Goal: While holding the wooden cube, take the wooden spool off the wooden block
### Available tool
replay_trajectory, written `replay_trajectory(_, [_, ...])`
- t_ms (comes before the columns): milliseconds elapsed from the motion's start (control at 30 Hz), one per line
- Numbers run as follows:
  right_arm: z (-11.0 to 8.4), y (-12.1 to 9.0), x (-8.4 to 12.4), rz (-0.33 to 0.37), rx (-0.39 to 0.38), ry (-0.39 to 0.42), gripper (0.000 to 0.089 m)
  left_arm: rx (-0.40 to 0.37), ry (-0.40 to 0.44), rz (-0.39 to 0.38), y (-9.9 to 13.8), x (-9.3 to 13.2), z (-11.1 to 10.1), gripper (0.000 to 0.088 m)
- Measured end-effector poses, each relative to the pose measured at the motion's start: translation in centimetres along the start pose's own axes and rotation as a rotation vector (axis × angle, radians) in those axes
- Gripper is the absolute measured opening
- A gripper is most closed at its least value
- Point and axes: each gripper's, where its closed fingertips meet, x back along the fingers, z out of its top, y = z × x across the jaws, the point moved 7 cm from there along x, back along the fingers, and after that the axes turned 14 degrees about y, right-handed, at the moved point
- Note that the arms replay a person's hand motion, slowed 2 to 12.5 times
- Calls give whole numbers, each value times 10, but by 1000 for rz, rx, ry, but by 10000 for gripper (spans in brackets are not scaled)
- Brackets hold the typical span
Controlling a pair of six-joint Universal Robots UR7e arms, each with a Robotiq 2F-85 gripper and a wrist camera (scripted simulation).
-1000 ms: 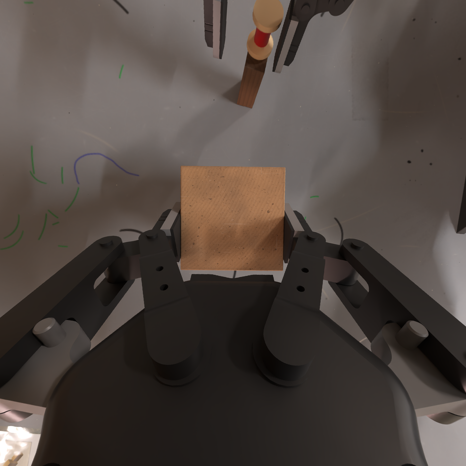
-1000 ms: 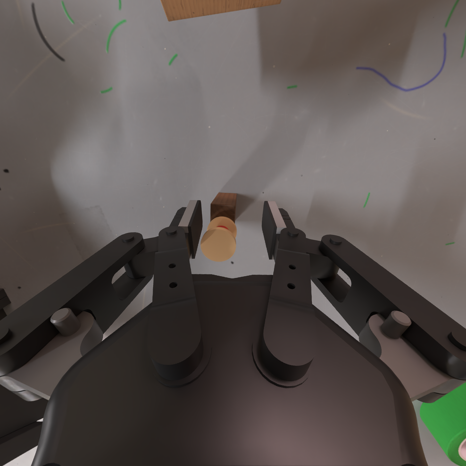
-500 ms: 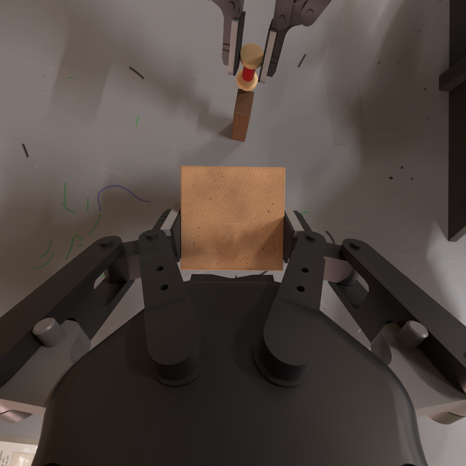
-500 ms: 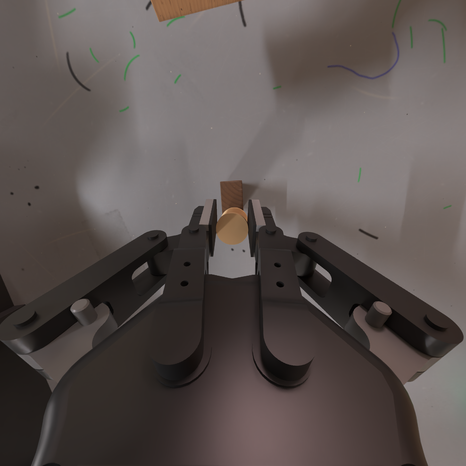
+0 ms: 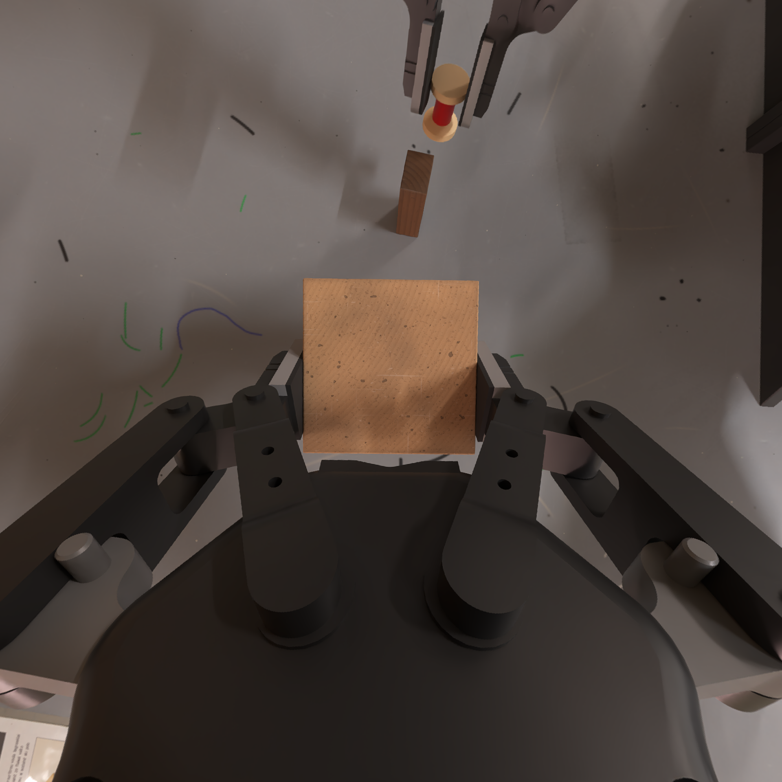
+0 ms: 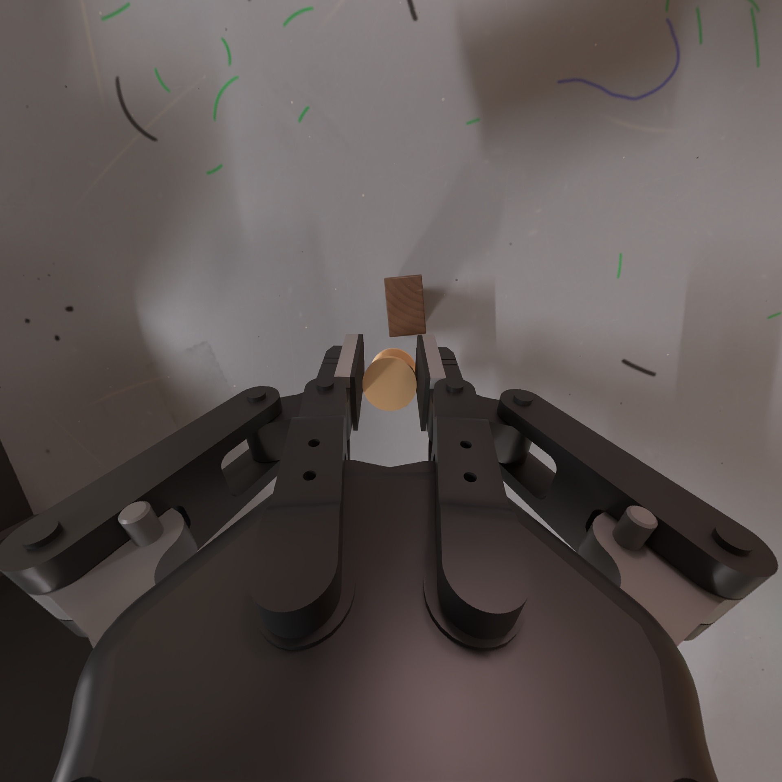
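My left gripper is shut on the light wooden cube and holds it above the grey table. Farther off in the left wrist view, my right gripper is shut on the wooden spool, which has a red core and pale end discs, and holds it clear above the dark upright wooden block. In the right wrist view the spool sits end-on between the pads of my right gripper, with the block standing alone just beyond the fingertips.
The grey table bears green, black and blue scribble marks and dark specks. A dark upright post stands at the right edge of the left wrist view. A dark shape shows at the left edge of the right wrist view.
My right gripper closed on the spool and lifted it off the block, and a gap now shows between them. My left gripper kept hold of the cube while rising.
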Motion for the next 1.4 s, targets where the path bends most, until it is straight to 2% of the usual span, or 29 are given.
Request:
replay_trajectory(267, [5, -5, 7, -17, -7, 53, 222, -2, -2, 5, -1, 0, 0, 601])
replay_trajectory(667, [-4, -7, 34, -86, -78, 197, 222, 4, 23, 33, -4, 7, 0, 601])
replay_trajectory(1033, [-11, -13, 73, -163, -124, 342, 222, 3, 20, 38, -5, 6, 0, 601])
replay_trajectory(1400, [-16, -17, 124, -277, -168, 512, 223, 2, -1, 28, -5, 0, -1, 601])
